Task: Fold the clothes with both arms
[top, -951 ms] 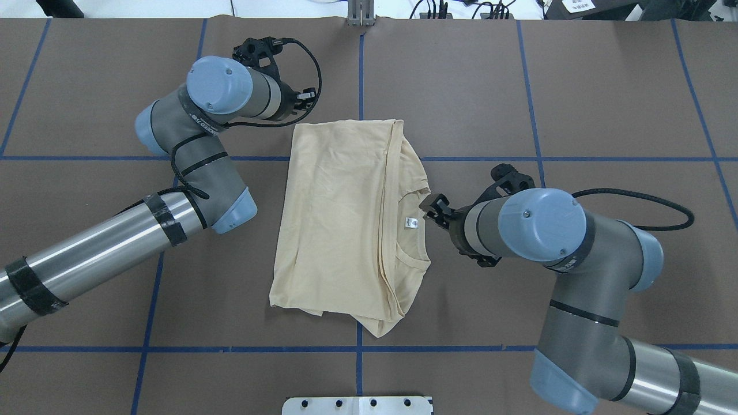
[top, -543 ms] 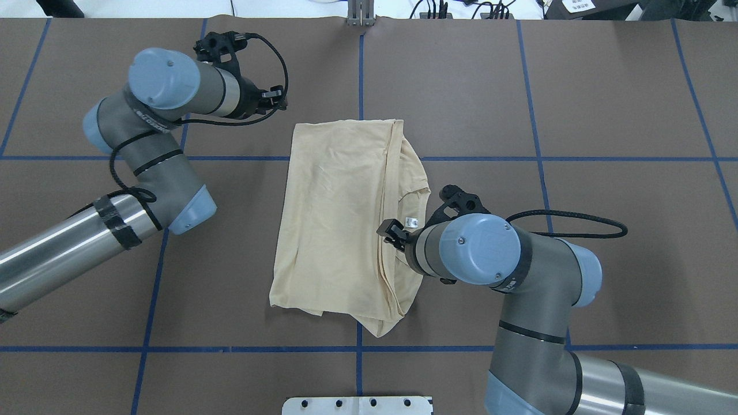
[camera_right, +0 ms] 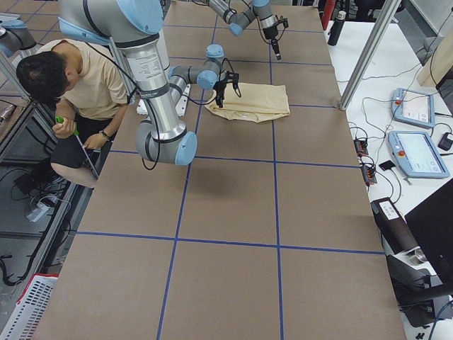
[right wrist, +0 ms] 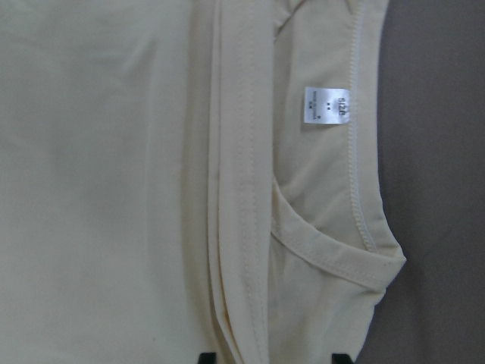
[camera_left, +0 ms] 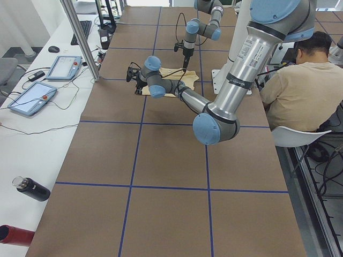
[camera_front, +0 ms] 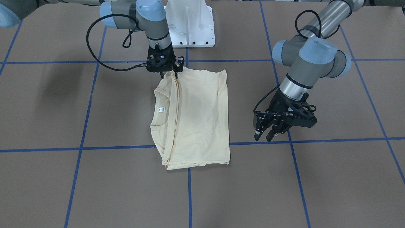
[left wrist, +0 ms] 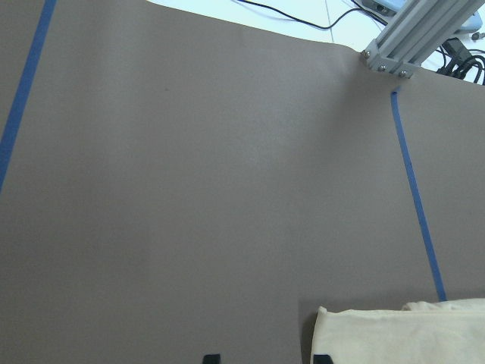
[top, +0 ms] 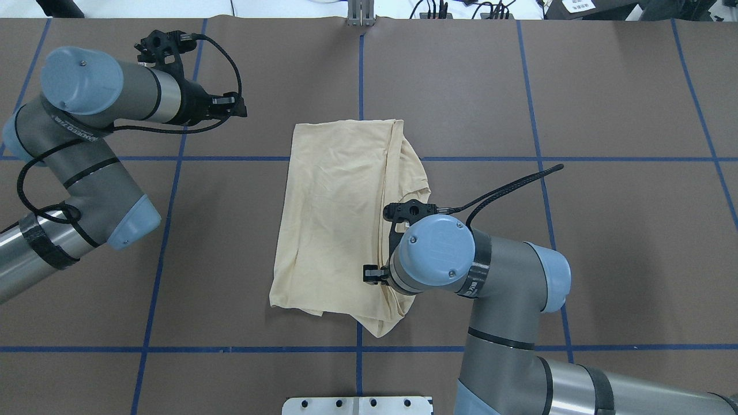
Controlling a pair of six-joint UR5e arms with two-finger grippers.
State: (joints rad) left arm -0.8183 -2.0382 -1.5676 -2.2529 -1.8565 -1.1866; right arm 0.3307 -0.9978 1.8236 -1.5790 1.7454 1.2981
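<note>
The cream-yellow shirt [top: 334, 219] lies folded flat in the middle of the table, also in the front view [camera_front: 196, 117]. Its collar and white neck label [camera_front: 161, 110] face up on my right side; the print is hidden. My right gripper [camera_front: 169, 75] is open, points down over the shirt's near folded edge and straddles the stacked hems. In its wrist view [right wrist: 271, 358] the fabric and label [right wrist: 327, 108] fill the frame. My left gripper [camera_front: 264, 136] is open and empty, above bare table off the shirt's far left corner [top: 239, 108].
Brown table cover with blue tape grid lines [top: 361, 86]. The white pedestal base [camera_front: 190, 28] stands at the robot's edge. An aluminium post [top: 361, 14] stands at the far edge. A seated person [camera_right: 71, 78] and control pendants [camera_left: 64, 67] are beside the table.
My left arm has pulled away leftward from the shirt's far left corner. My right arm has swung from beside the collar over the shirt, toward its near edge.
</note>
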